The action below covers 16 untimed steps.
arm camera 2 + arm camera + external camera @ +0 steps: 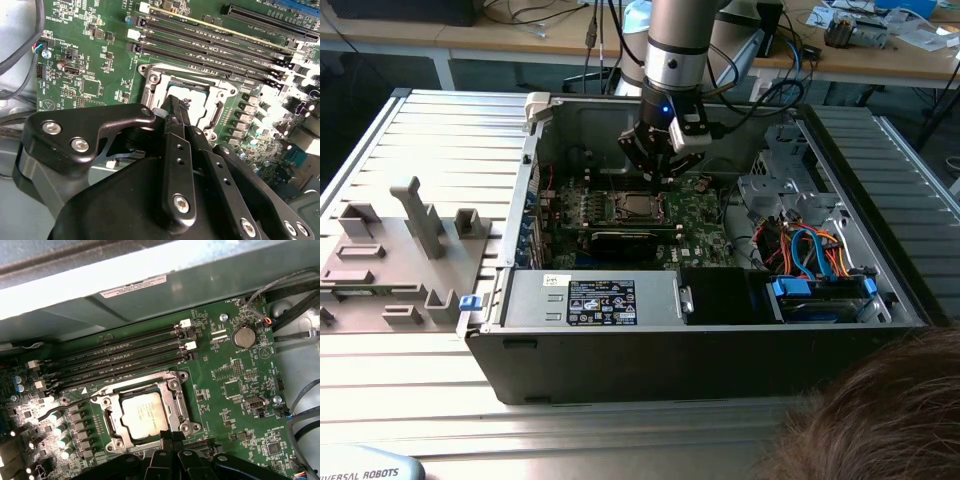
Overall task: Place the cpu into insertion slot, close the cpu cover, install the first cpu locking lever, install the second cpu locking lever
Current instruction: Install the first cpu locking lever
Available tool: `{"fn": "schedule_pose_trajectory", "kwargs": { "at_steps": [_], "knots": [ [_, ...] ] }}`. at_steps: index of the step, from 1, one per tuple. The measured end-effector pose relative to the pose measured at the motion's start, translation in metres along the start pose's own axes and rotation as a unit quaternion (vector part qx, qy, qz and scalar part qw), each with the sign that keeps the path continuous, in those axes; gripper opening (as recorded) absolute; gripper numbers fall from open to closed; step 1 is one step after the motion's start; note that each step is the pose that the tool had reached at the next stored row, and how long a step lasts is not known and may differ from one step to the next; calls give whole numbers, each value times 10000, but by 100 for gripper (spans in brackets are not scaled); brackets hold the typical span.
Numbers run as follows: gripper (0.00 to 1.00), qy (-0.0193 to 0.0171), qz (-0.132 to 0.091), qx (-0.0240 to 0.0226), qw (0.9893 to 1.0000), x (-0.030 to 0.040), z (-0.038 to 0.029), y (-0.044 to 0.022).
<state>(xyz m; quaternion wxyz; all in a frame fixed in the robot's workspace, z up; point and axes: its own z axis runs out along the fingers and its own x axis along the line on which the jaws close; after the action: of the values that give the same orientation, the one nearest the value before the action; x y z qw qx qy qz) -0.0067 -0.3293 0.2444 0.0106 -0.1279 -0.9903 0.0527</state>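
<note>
Cpu (pixel 144 414) looks seated under the cover (pixel 176 399), so the gripper (pixel 176 436), pinched shut and empty, should press levers slowly, straight down.

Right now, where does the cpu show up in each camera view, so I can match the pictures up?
Exterior view: the cpu lies on the motherboard inside the open computer case, just below the pincer.
First wrist view: it sits framed by the cpu cover, beside the pincer tips.
Second wrist view: it is partly hidden behind the pincer.
Shared landmark: the memory slots beside the socket.
</note>
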Motion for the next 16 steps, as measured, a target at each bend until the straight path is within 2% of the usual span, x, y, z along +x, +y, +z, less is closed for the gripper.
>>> {"fn": "schedule_pose_trajectory", "kwargs": {
  "at_steps": [16],
  "knots": [
    [11, -24, -222, 2, 9997, 0, 0, 0]
  ]
}}
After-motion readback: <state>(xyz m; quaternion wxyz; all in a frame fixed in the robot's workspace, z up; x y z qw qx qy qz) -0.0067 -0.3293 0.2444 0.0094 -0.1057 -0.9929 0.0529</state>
